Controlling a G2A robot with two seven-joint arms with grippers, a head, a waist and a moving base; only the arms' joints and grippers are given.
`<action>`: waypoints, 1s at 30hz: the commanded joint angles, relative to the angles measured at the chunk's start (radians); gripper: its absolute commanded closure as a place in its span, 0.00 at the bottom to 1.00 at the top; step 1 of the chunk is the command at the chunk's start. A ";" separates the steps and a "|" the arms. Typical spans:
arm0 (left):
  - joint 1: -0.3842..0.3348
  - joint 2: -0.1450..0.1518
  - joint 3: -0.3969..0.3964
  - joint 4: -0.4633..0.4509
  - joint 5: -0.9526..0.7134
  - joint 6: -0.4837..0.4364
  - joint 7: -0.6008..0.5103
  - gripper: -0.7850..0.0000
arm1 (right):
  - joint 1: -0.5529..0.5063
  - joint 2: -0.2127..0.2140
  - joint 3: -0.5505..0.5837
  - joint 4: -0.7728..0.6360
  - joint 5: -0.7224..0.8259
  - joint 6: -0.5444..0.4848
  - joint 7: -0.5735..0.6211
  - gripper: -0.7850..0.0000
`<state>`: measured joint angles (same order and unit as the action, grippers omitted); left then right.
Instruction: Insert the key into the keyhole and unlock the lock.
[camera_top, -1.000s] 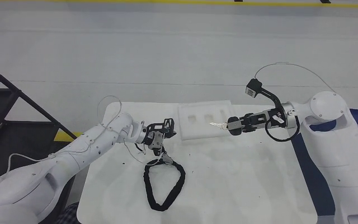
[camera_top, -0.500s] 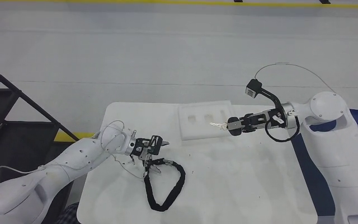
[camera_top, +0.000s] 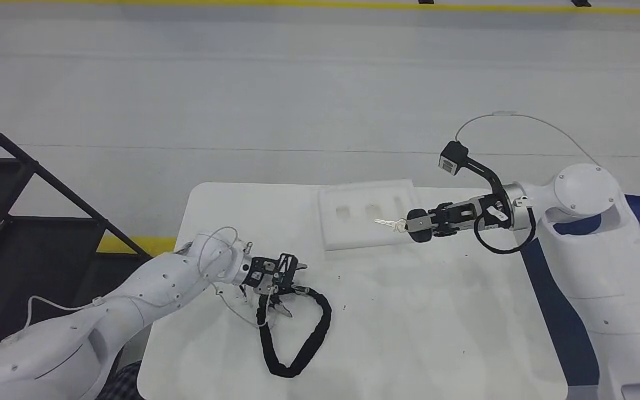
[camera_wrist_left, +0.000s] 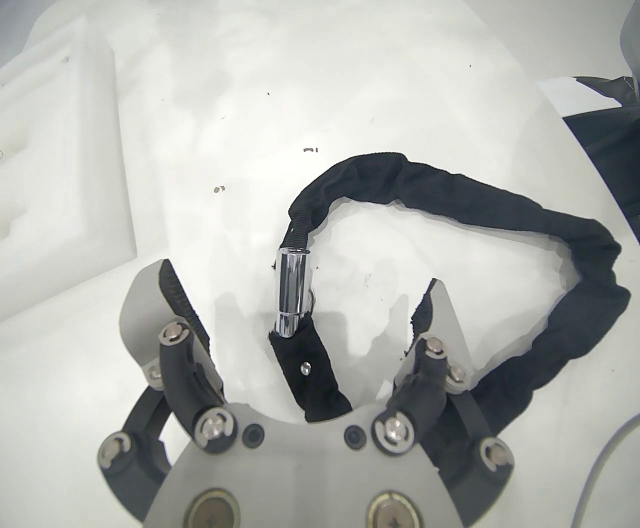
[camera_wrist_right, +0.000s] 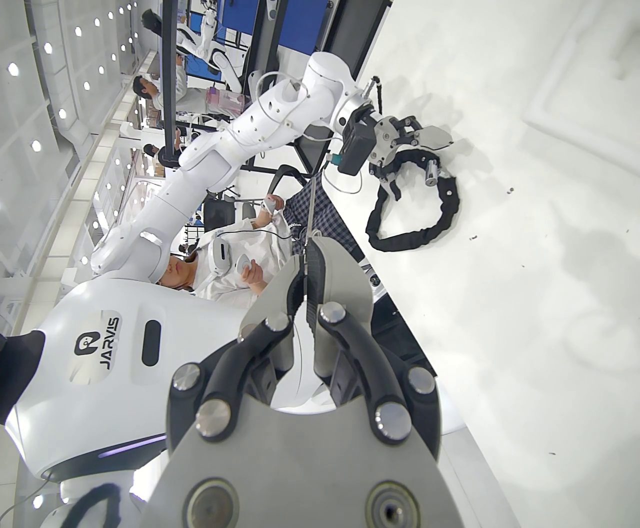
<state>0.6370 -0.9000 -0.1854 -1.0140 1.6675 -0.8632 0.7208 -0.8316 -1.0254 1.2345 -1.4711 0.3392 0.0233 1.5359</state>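
Observation:
The lock is a black fabric-sleeved chain (camera_top: 296, 338) lying in a loop on the white table, with a chrome cylinder (camera_wrist_left: 292, 290) at one end. My left gripper (camera_wrist_left: 300, 300) is open low over the table, and the cylinder lies between its fingers (camera_wrist_left: 172, 297) without touching them. The top view puts this gripper (camera_top: 283, 280) at the loop's far end. My right gripper (camera_top: 408, 225) is shut on the silver key (camera_top: 387, 222), held in the air above the near edge of the foam tray. Edge-on, the key (camera_wrist_right: 310, 215) sticks out past the shut right gripper (camera_wrist_right: 306, 255).
A white foam tray (camera_top: 365, 212) with shallow recesses sits at the table's far middle, also beside the left gripper as the foam tray (camera_wrist_left: 60, 150). Small dark specks dot the table (camera_top: 430, 320). The table's left edge is close to the left arm.
My left gripper has come down and toward the table's front, turning until it straddles the lock's chrome end. The right arm and key have stayed put.

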 joint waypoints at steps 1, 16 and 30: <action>-0.003 -0.005 0.001 0.017 0.021 0.004 0.022 0.00 | 0.000 0.000 0.000 0.000 0.000 0.000 0.000 1.00; -0.006 -0.047 -0.003 0.091 0.106 0.023 0.040 0.38 | 0.000 0.000 0.000 0.000 0.000 0.000 0.000 1.00; 0.005 -0.075 -0.026 0.118 0.092 -0.011 0.026 1.00 | 0.000 0.000 0.000 0.000 0.000 0.000 0.000 1.00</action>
<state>0.6423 -0.9740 -0.2101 -0.8987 1.7590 -0.8702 0.7453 -0.8316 -1.0254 1.2345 -1.4711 0.3392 0.0233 1.5359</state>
